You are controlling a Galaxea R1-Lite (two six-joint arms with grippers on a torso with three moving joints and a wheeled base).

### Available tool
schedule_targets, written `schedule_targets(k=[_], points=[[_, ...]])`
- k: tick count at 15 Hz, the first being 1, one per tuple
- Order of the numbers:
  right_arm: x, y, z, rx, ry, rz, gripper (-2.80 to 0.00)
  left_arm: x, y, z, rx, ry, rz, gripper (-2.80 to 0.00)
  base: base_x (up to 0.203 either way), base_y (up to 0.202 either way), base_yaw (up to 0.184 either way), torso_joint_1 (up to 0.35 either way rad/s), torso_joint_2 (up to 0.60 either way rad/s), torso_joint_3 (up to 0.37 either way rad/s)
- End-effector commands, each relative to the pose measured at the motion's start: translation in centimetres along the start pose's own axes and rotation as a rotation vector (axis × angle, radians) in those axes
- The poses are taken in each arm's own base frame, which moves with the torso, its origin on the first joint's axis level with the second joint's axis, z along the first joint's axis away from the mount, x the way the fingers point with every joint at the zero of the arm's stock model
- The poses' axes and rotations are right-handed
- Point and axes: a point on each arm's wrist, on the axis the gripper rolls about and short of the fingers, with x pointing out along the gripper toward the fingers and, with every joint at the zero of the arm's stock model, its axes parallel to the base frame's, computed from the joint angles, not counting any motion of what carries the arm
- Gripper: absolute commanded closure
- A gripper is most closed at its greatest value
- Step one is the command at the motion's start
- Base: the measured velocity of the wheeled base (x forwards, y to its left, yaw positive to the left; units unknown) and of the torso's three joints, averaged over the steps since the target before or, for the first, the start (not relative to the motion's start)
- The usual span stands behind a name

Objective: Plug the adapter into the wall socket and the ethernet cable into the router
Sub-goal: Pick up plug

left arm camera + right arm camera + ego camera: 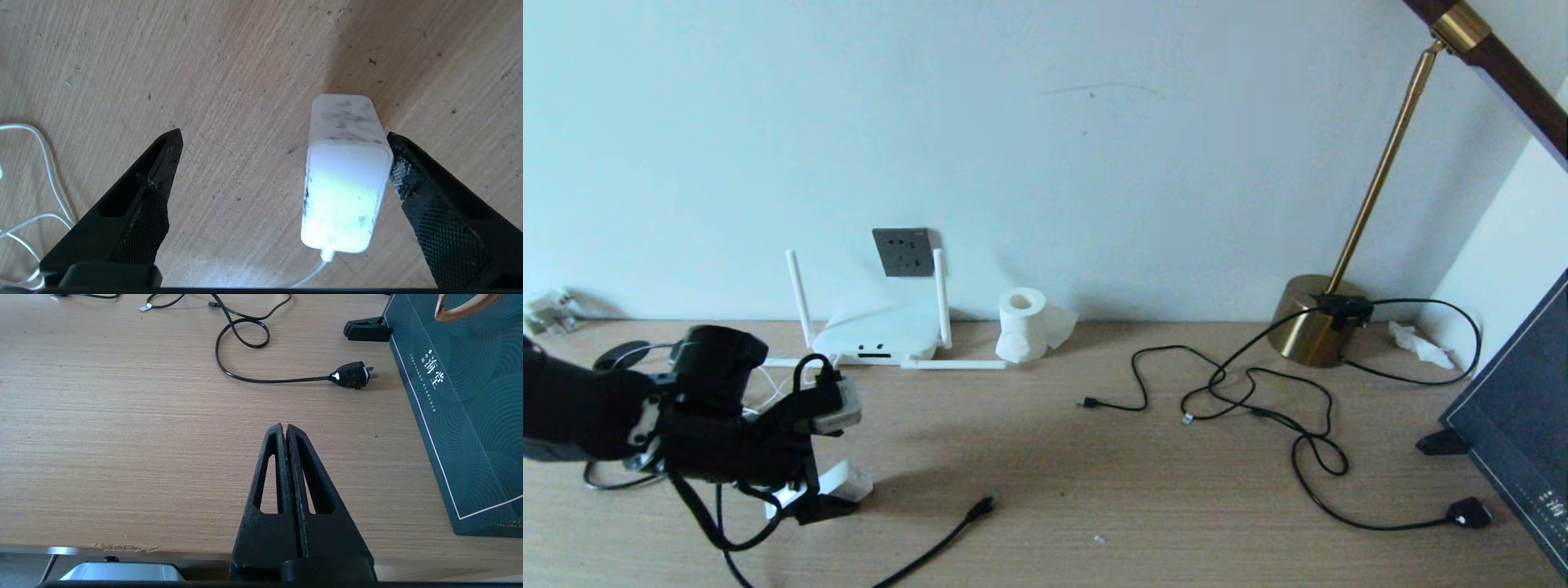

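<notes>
Hovering low over the left front of the wooden desk [1094, 457]: the left tool [282, 139], fingers [143, 192] spread wide apart and straddling the adapter [345, 192], gripping nothing. Lying on the desk between those fingers, close against one of them and well clear of the other: the small white adapter, scuffed with grey marks, its thin white cord [45, 163] leaving its near end and looping off to the side. Showing in the head view only as a white block [837, 482] peeking out beneath the black arm. Standing against the back wall behind the arm: the router [878, 339], flat and white, two antennas upright and two lying flat along the desk. Sitting on the wall just above the router: the dark grey wall socket [903, 251], nothing plugged in. Lying loose on the desk to the right of the left tool: the ethernet cable [939, 539], its small black plug pointing toward the back wall, well apart from the router. Resting right of the router: a white toilet-paper roll [1023, 325]. Sprawling farther right: thin black cords [1258, 400], a brass lamp base [1315, 327] and its bulky black plug [1468, 513]. Waiting at the right front edge of the desk, fingers pressed together on nothing: the right tool [284, 428], beside a dark green box [461, 408].
</notes>
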Motion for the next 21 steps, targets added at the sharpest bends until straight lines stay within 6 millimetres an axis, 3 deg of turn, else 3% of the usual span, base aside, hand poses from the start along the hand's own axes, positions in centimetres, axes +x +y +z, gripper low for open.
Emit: schedule_targets(k=[1,5,6,7,14,16,21], points=[[0.0,0.0,0.0,0.0,0.002,0.0,0.0,0.2,0.2,0.1,0.006,0.0,-0.006,-2.8,0.0,0.0,0.0,0.0,0.0,0.0],[0.0,0.0,0.0,0.0,0.002,0.0,0.0,0.3,0.2,0.5,0.014,0.013,-0.007,-2.8,0.0,0.0,0.0,0.0,0.0,0.0],[0.0,0.0,0.0,0.0,0.002,0.0,0.0,0.3,0.2,0.5,0.014,0.015,-0.005,-2.46,0.0,0.0,0.0,0.0,0.0,0.0],[0.0,0.0,0.0,0.0,0.002,0.0,0.0,0.3,0.1,0.5,0.014,0.016,-0.008,0.0,0.0,0.0,0.0,0.0,0.0,0.0],[0.0,0.0,0.0,0.0,0.002,0.0,0.0,0.3,-0.5,0.1,0.009,0.023,-0.02,0.0,0.0,0.0,0.0,0.0,0.0,0.0],[0.0,0.0,0.0,0.0,0.002,0.0,0.0,-0.6,-1.0,0.2,0.001,-0.005,-0.022,0.0,0.0,0.0,0.0,0.0,0.0,0.0],[0.0,0.0,0.0,0.0,0.002,0.0,0.0,-4.1,-3.8,0.0,-0.224,-0.209,-0.14,0.0,0.0,0.0,0.0,0.0,0.0,0.0]])
